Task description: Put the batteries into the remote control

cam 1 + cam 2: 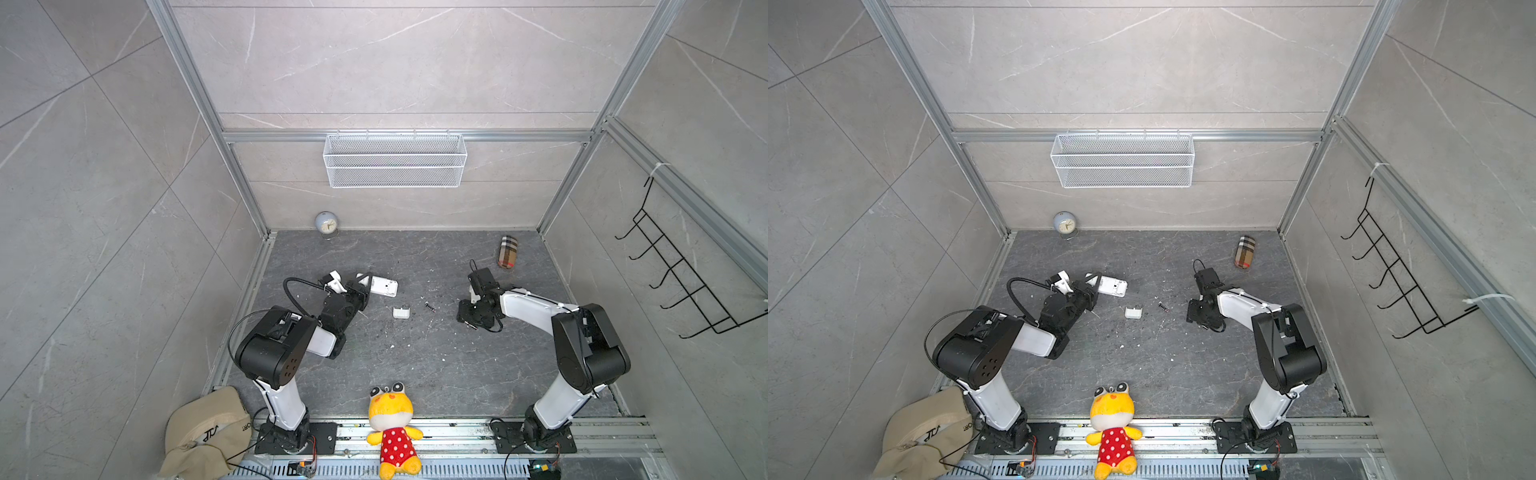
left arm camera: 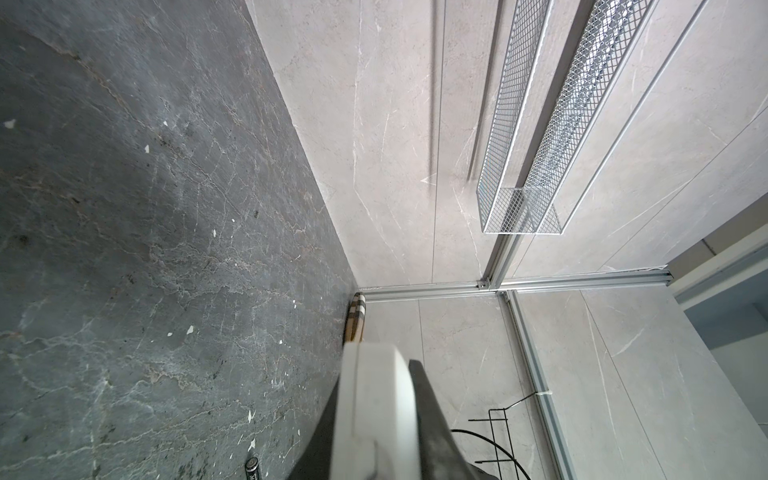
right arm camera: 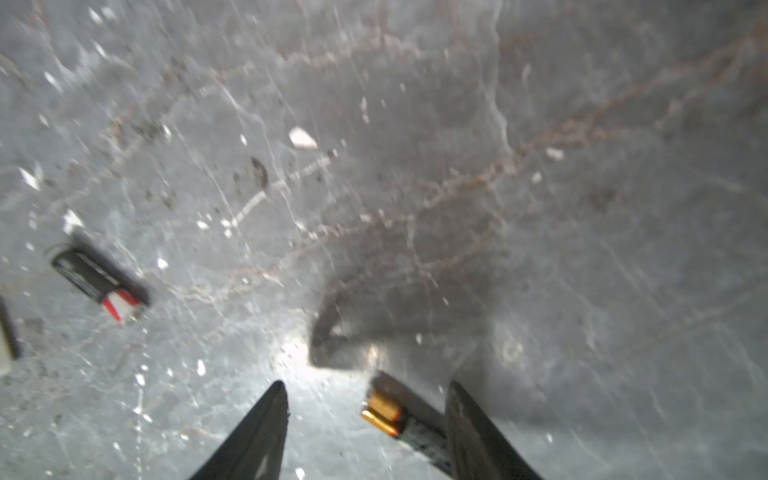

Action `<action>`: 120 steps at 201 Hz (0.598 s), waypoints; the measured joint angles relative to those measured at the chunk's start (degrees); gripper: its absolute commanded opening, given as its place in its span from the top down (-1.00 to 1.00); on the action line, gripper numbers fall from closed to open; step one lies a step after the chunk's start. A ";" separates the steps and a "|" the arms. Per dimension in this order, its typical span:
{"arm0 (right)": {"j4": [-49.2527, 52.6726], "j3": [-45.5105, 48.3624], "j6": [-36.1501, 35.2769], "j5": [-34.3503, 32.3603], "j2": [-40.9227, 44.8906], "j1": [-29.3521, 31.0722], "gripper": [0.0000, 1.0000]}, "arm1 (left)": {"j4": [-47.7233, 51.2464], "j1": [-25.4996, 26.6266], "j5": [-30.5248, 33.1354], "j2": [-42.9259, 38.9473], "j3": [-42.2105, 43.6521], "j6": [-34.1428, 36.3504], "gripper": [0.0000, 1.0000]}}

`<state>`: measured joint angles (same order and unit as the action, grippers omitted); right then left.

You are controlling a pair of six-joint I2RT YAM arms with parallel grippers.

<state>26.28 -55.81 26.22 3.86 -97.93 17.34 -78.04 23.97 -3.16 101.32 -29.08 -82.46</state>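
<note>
Task at an early stage. Nothing loaded yet, by the look of it.

- Remote control [image 1: 384, 286]: just left of the table's centre, back side up, lifted at one end. The left gripper [image 1: 365, 286] has its jaws pinched on the remote's body; the left wrist view shows the white casing clamped between dark fingers [image 2: 432, 415].
- Cover piece [image 1: 401, 312]: off, lying flat just near of the remote, apart from it. That step is done.
- Loose battery [image 1: 430, 307]: on the table just right of the cover, touching nothing. The right wrist view shows it as a dark cylinder with a red-and-white band.
- Second battery [image 3: 399, 415]: low at the right gripper [image 3: 368, 386]. The jaws are spread, and the battery lies against one finger [image 3: 478, 428] with a clear gap to the other. Judged not yet gripped.

Left to do: close on this battery, carry it left to the remote and seat it, repeat with the loose one, refit the cover.

Containers:
- Remote's battery bay: open. No dark cylinder shows in it, though it is small in both top views.
- Wire basket [image 1: 395, 162] on the far wall: looks empty.
</note>
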 measured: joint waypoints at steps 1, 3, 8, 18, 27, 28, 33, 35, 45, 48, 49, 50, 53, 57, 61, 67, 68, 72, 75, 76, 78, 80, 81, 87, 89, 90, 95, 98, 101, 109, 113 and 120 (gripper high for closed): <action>0.04 0.02 -0.04 -0.02 0.04 0.02 -0.23 | -0.02 0.00 0.00 0.00 -0.02 0.00 0.86; 0.15 0.13 -0.22 -0.04 0.15 0.09 -0.23 | 0.00 0.00 0.00 0.00 -0.02 0.00 0.86; 0.46 0.24 -0.35 -0.17 0.28 0.20 -0.22 | 0.00 0.00 0.00 0.00 -0.02 0.00 0.86; 1.11 0.68 -0.59 -0.44 0.74 0.57 -0.20 | 0.00 0.00 0.00 0.00 -0.02 -0.02 0.86; 1.42 1.07 -0.79 -0.66 1.14 1.03 -0.17 | 0.00 0.00 0.00 0.00 -0.02 -0.02 0.87; 1.46 1.11 -0.76 -0.68 1.16 1.05 -0.16 | 0.00 0.00 0.00 0.00 -0.02 -0.02 0.87; 1.73 1.29 -0.94 -0.85 1.33 1.42 -0.14 | 0.00 0.00 0.00 0.00 -0.02 -0.02 0.87; 1.79 1.31 -0.96 -0.87 1.38 1.49 -0.14 | 0.00 0.00 -0.02 0.00 -0.02 -0.02 0.87; 2.40 1.42 -1.07 -1.22 1.49 2.45 -0.12 | 0.00 0.00 -0.02 0.00 -0.02 -0.02 0.87; 2.49 1.42 -1.09 -1.36 1.53 2.73 -0.12 | 0.00 0.00 -0.02 0.00 -0.02 -0.02 0.87; 2.51 1.42 -1.11 -1.33 1.53 2.82 -0.12 | 0.00 0.00 -0.02 0.00 -0.02 -0.02 0.87; 2.56 1.42 -1.20 -1.36 1.51 3.02 -0.11 | 0.00 0.00 -0.02 0.00 -0.02 -0.02 0.87; 2.64 1.42 -1.20 -1.57 1.53 3.41 -0.10 | 0.00 0.00 -0.02 0.00 -0.02 -0.02 0.87; 2.82 1.42 -1.38 -1.81 1.53 3.98 -0.09 | -0.02 0.00 -0.02 0.00 -0.02 -0.02 0.87; 2.99 1.42 -1.42 -2.14 1.53 4.48 -0.08 | 0.00 0.00 -0.02 0.00 -0.02 -0.04 0.87; 3.26 1.42 -1.44 -2.49 1.53 5.35 -0.05 | 0.00 0.00 -0.02 0.00 -0.02 -0.04 0.86; 3.28 1.42 -1.44 -2.54 1.53 5.46 -0.05 | 0.00 0.00 -0.02 0.00 -0.02 -0.02 0.86; 3.52 1.42 -1.62 -2.78 1.53 6.03 -0.03 | 0.00 0.00 0.00 -0.02 -0.02 -0.02 0.86; 3.65 1.42 -1.60 -2.95 1.51 6.43 -0.01 | 0.00 0.00 -0.02 -0.02 -0.02 -0.02 0.86; 3.74 1.42 -1.68 -3.10 1.53 6.62 -0.01 | 0.00 0.00 -0.02 -0.02 -0.02 -0.02 0.86; 3.87 1.42 -1.66 -3.23 1.53 6.95 0.00 | -0.02 0.00 0.00 -0.02 -0.02 -0.02 0.86; 3.93 1.42 -1.62 -3.34 1.53 7.17 0.01 | 0.00 0.00 0.00 -0.02 -0.02 -0.02 0.86; 3.98 1.44 -1.66 -3.45 1.53 7.32 0.01 | 0.00 0.00 0.00 -0.02 -0.02 -0.02 0.86; 4.35 1.46 -1.66 -3.96 1.53 8.09 0.04 | 0.00 0.00 0.00 -0.02 -0.02 -0.02 0.86; 4.37 1.46 -1.68 -4.02 1.53 8.24 0.07 | 0.00 0.00 0.00 -0.02 -0.02 -0.02 0.86; 4.48 1.49 -1.79 -4.15 1.53 8.39 0.08 | 0.00 0.00 0.00 -0.02 -0.02 -0.02 0.86; 4.70 1.53 -1.81 -4.55 1.53 8.92 0.14 | 0.00 0.00 0.02 -0.04 -0.02 -0.02 0.87; 4.81 1.55 -1.95 -4.76 1.53 9.16 0.16 | 0.00 0.00 0.02 -0.04 -0.02 -0.02 0.86; 4.96 1.60 -1.77 -4.92 1.53 9.35 0.17 | 0.00 0.00 0.02 -0.07 -0.02 -0.02 0.86; 5.22 1.62 -1.88 -5.33 1.53 9.70 0.22 | 0.00 0.00 0.02 -0.11 -0.02 -0.02 0.86; 5.31 1.64 -1.84 -5.53 1.53 9.84 0.25 | 0.00 0.00 0.02 -0.13 -0.02 -0.02 0.86; 5.42 1.66 -1.81 -5.86 1.53 9.99 0.27 | -0.02 0.00 0.02 -0.22 -0.02 -0.02 0.86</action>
<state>31.70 -54.15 24.40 -2.00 -96.40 27.33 -78.06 23.97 -3.14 101.10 -29.10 -82.48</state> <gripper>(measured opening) 0.385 0.177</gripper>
